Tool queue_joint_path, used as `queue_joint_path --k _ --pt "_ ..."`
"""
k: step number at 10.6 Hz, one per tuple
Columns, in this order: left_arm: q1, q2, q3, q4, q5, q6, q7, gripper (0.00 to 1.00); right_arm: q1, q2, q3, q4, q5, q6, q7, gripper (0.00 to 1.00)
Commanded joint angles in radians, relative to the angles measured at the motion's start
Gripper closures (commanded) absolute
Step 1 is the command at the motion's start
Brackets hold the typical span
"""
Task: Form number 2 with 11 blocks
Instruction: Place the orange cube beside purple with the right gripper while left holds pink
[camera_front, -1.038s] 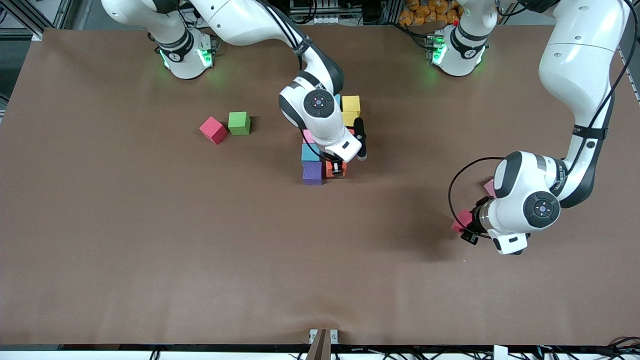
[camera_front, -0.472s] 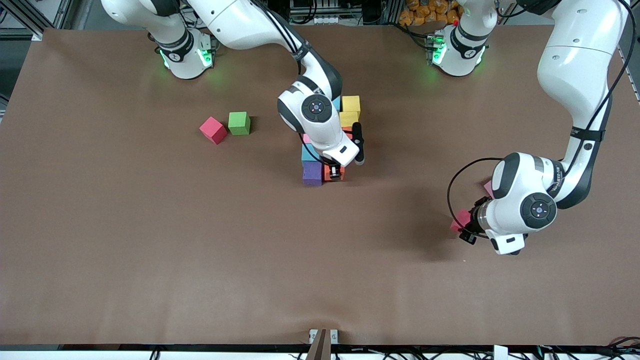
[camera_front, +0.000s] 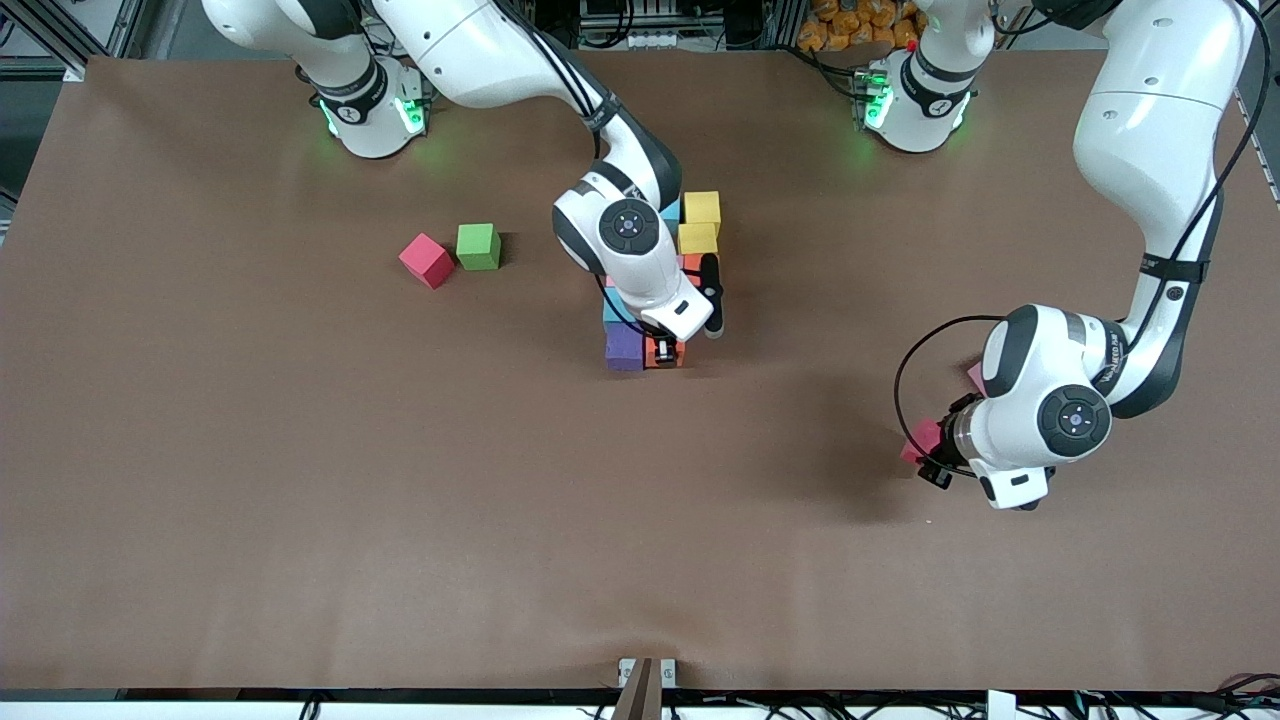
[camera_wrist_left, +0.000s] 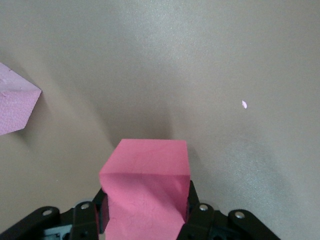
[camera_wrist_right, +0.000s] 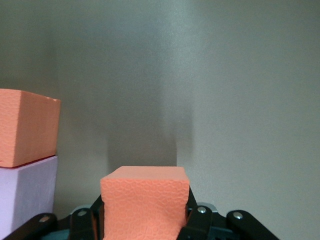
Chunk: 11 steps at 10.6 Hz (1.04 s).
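The unfinished number 2 (camera_front: 640, 290) is a cluster of blocks mid-table: two yellow blocks (camera_front: 701, 207), two blue blocks (camera_front: 619, 310) and a purple block (camera_front: 624, 348) show, and the right arm hides the others. My right gripper (camera_front: 665, 352) (camera_wrist_right: 145, 220) is shut on an orange block (camera_front: 661, 350) (camera_wrist_right: 145, 200), low beside the purple block. An orange block (camera_wrist_right: 25, 130) and a purple block (camera_wrist_right: 25, 192) lie side by side close to it. Toward the left arm's end, my left gripper (camera_front: 928, 452) (camera_wrist_left: 145, 220) is shut on a deep pink block (camera_front: 921, 439) (camera_wrist_left: 145, 185). A pale pink block (camera_front: 976, 375) (camera_wrist_left: 15, 107) lies beside it.
A red cube (camera_front: 426, 260) and a green cube (camera_front: 478, 246) lie side by side toward the right arm's end. Brown table (camera_front: 400, 500) stretches bare between the cluster and the front edge.
My right gripper has shifted slightly with the orange block, closer to the purple block. The left arm has barely moved.
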Motion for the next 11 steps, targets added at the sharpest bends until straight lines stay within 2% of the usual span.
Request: queue_joint_path --k 1,11 --pt "0.000 -0.004 -0.003 -0.002 0.026 0.005 0.005 0.70 -0.009 0.016 0.008 0.018 0.018 0.010 -0.025 0.57" --pt "-0.004 0.004 -0.003 -0.002 0.054 0.005 0.005 0.70 -0.011 0.004 0.008 -0.036 0.016 0.013 -0.064 0.57"
